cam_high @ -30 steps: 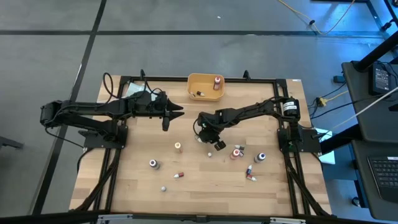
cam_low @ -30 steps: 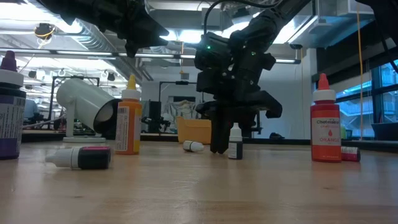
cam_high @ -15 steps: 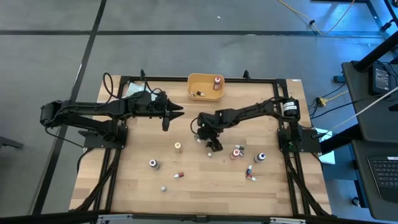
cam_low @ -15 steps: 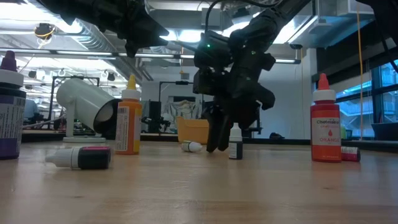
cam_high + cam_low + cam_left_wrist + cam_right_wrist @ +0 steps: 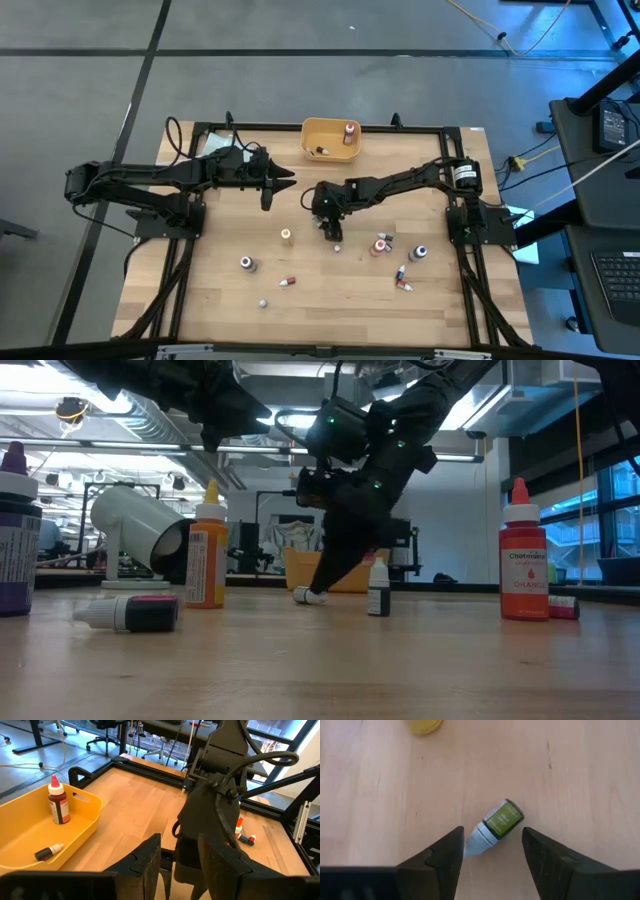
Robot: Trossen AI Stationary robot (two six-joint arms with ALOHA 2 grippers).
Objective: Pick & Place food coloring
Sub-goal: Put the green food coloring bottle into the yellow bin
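My right gripper (image 5: 492, 840) (image 5: 329, 232) is open and slants down at the table's middle. Its fingers stand on either side of a small green-labelled food coloring bottle (image 5: 499, 821) (image 5: 308, 596). That bottle lies on its side on the wood, white tip toward the gripper, and I see no touch. A small dark bottle (image 5: 378, 590) stands upright just beside it. My left gripper (image 5: 287, 179) (image 5: 179, 842) hangs still and open above the table's far left part, holding nothing. Other food coloring bottles (image 5: 286, 236) (image 5: 380, 245) are scattered over the near half.
A yellow bin (image 5: 312, 128) (image 5: 82, 834) at the far edge holds a red bottle (image 5: 57, 800) and a small lying one (image 5: 49, 852). A large white cylinder is on a stand beyond the table. Tall bottles (image 5: 207, 555) (image 5: 524, 560) (image 5: 15, 540) stand near the low camera.
My right gripper has rolled about its own axis and tipped. It has shifted toward the table's left edge, away from the standing dark bottle and over to the lying one. Its fingers have parted. The bottles have stayed where they were.
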